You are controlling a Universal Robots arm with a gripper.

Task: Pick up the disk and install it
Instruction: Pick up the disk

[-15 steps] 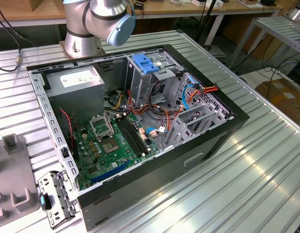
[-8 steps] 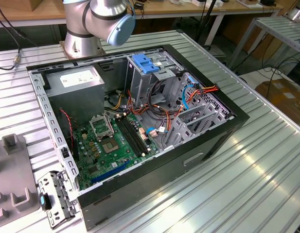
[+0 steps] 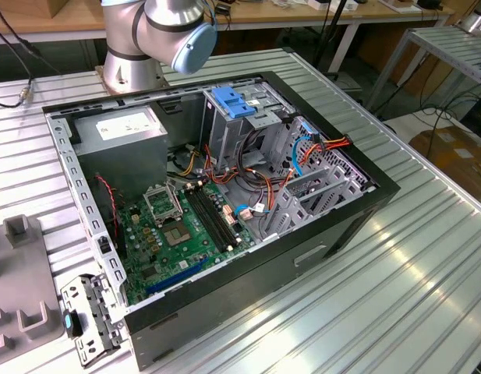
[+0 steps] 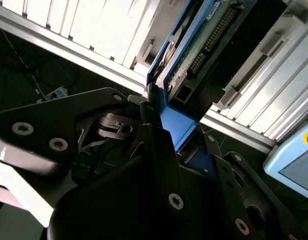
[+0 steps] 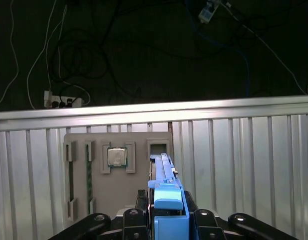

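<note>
Second wrist view: black claw (image 4: pixel 177 131) pinches the flat grey metal disk with blue plastic rails (image 4: pixel 203 37) by a rail. Narrow grip, so it may twist or slip.

First wrist view: grey plastic tray (image 5: pixel 119 195) beyond the disk holds a square silver chip (image 5: pixel 117 157).

Exterior view: open black computer case (image 3: pixel 334 234) holds a green motherboard (image 3: pixel 185 226). Loose orange wires (image 3: pixel 263 183) could snag.

An open black computer case (image 3: pixel 224 305) is lying on the ribbed tabletop (image 3: pixel 412 296), exposing a green motherboard (image 3: pixel 182 234); a grey fixture tray (image 5: pixel 119 195) is carrying a processor chip (image 5: pixel 117 157).
</note>
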